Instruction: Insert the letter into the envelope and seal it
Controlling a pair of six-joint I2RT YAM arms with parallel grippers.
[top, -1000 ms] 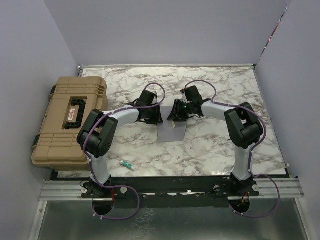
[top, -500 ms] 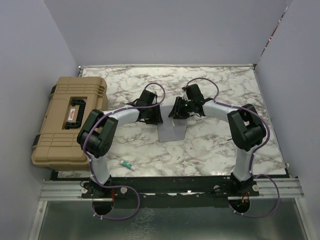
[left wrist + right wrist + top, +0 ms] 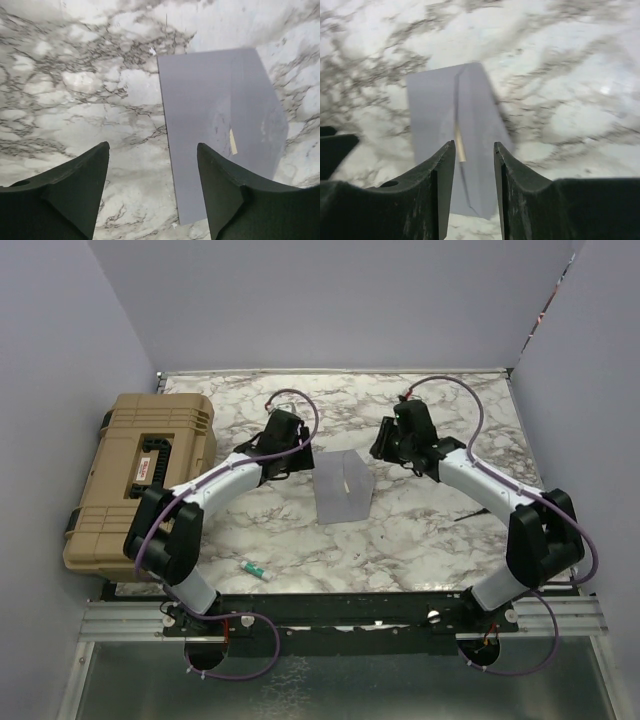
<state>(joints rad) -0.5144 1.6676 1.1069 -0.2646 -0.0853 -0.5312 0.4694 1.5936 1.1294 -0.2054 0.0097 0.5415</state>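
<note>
1. Counter (image 3: 430, 540): white marble with grey veining, carrying everything below.

2. Tan hard case (image 3: 110, 510): lid shut, black handle on top, lying at the counter's left edge, well apart from the envelope.

3. My left arm (image 3: 225, 480): elbow folded low near its base, forearm slanting forward and to the right, wrist just left of the envelope's far end.

4. My right arm (image 3: 480, 485): elbow folded at the near right, forearm slanting forward and to the left, wrist beyond the envelope's far right corner.

5. My left fingers (image 3: 97, 160): spread wide and empty, raised off the counter, with marble showing between them and the envelope beside the right-hand tip.

6. My right fingers (image 3: 445, 165): released, with a narrow gap and nothing in it. They are clear of the paper, and the envelope shows through the gap below.

7. Envelope (image 3: 342, 488): light grey, lying flat on the counter between my two wrists and touched by neither. A fold line runs along its length.

8. Letter (image 3: 232, 141): only a thin peach-tan sliver shows at the seam in the grey paper. The rest is hidden inside the envelope.

9. Small white-and-green tube (image 3: 253, 569): lying on the near counter, well apart from the envelope. I cannot tell what kind it is.
</note>
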